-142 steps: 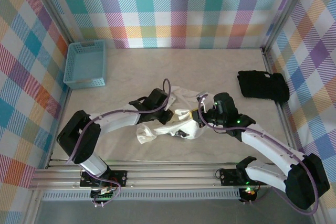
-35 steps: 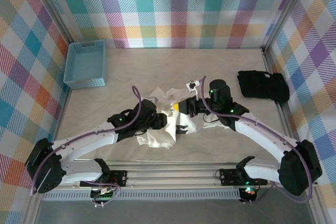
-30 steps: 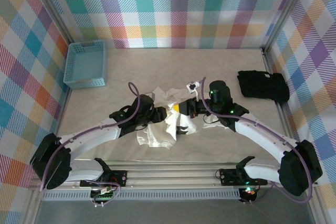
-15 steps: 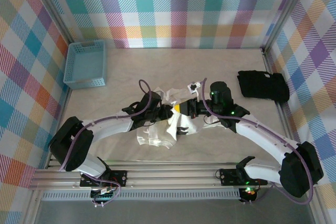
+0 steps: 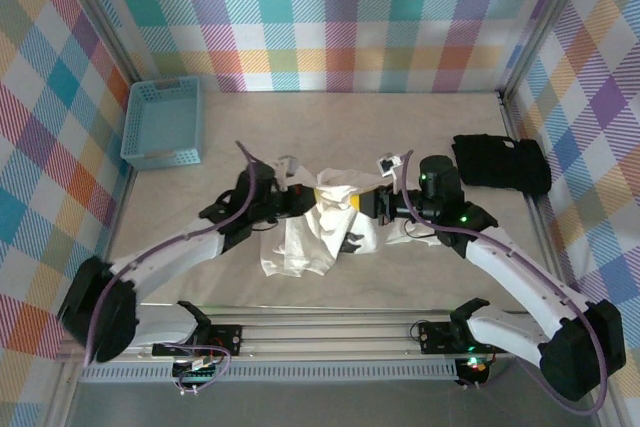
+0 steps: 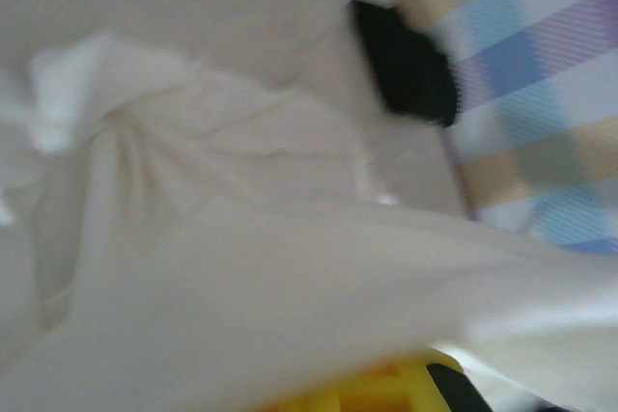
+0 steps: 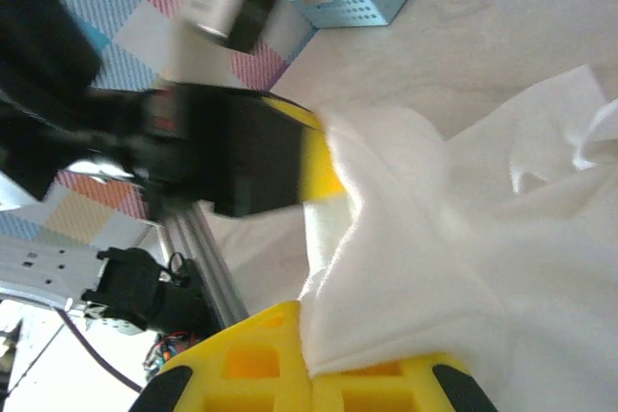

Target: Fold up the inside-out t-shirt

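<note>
My left tool (image 5: pixel 314 196) is clenched on a fold of the inside-out t-shirt (image 5: pixel 308 245). My right tool (image 5: pixel 374 204), just beside it at 3 o'clock, is clamped on the same white cloth. A strip of the shirt stretches between the two, and the rest drops crumpled toward 6 o'clock onto the worktop (image 5: pixel 330 127). A black folded garment (image 5: pixel 500 164) lies farther out at 3 o'clock, and a blue basket (image 5: pixel 162 123) sits at 10 o'clock.

You're in a robot lab test cell: a pale table (image 5: pixel 400 127) boxed in by checked walls (image 5: pixel 330 17) on aluminium posts (image 5: pixel 105 22), with a left arm (image 5: pixel 170 249) and a right arm (image 5: pixel 520 273) bolted to a slotted rail (image 5: pixel 330 332) at the near edge.
</note>
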